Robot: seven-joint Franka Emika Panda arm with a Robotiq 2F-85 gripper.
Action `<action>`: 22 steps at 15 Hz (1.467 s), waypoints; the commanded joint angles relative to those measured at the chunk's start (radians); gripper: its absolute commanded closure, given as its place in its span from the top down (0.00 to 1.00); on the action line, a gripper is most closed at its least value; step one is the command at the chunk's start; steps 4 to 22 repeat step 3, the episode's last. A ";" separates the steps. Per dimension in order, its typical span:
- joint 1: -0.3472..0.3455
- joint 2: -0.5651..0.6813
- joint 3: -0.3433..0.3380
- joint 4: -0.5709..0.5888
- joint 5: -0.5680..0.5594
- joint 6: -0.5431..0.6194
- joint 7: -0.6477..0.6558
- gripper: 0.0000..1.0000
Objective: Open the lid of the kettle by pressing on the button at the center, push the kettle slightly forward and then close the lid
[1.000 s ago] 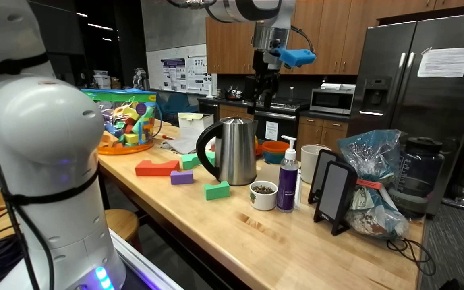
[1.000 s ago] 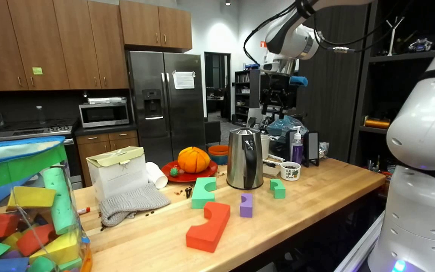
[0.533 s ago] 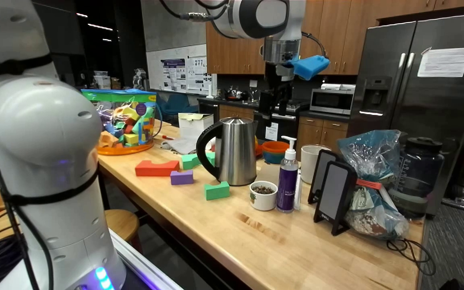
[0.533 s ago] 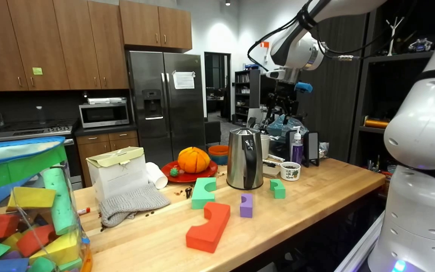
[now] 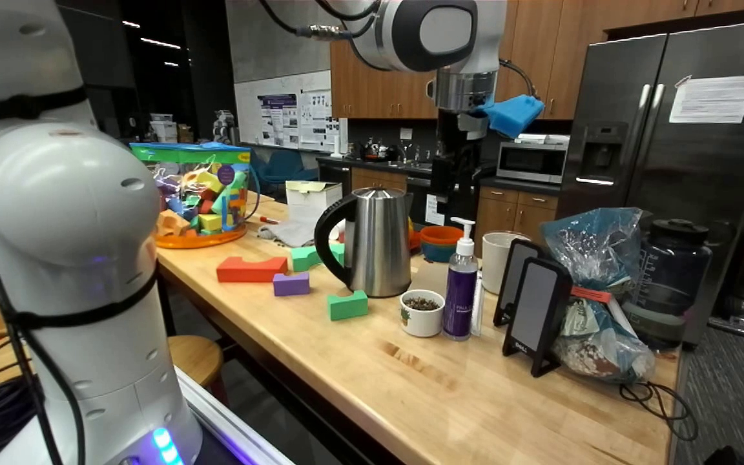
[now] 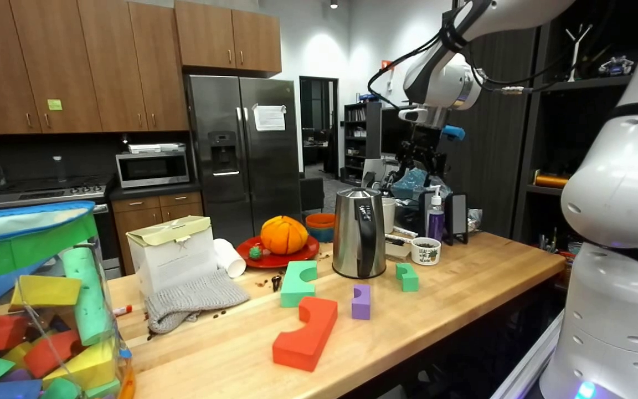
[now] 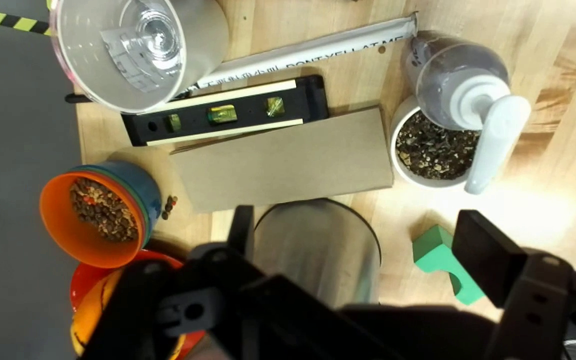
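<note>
Tall tapering stainless-steel kettle (image 5: pixel 382 245) upright on pale wooden bench (image 5: pixel 488 394); angular black fingers (image 7: pixel 487 257) spread apart; kettle lies left of them in both exterior views; pressing down on it likely needs sideways travel

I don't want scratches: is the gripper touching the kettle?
Apart. In an exterior view, the gripper hangs to the picture's right of the kettle, with background showing between them.
</note>
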 commanded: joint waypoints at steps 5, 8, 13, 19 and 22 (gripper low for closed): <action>-0.012 0.001 0.017 0.000 0.002 -0.002 0.001 1.00; -0.012 0.001 0.017 0.000 0.002 -0.002 0.001 1.00; -0.012 0.001 0.017 0.000 0.002 -0.002 0.001 1.00; -0.012 0.001 0.017 0.000 0.002 -0.002 0.001 1.00; -0.012 0.001 0.017 0.000 0.002 -0.002 0.001 1.00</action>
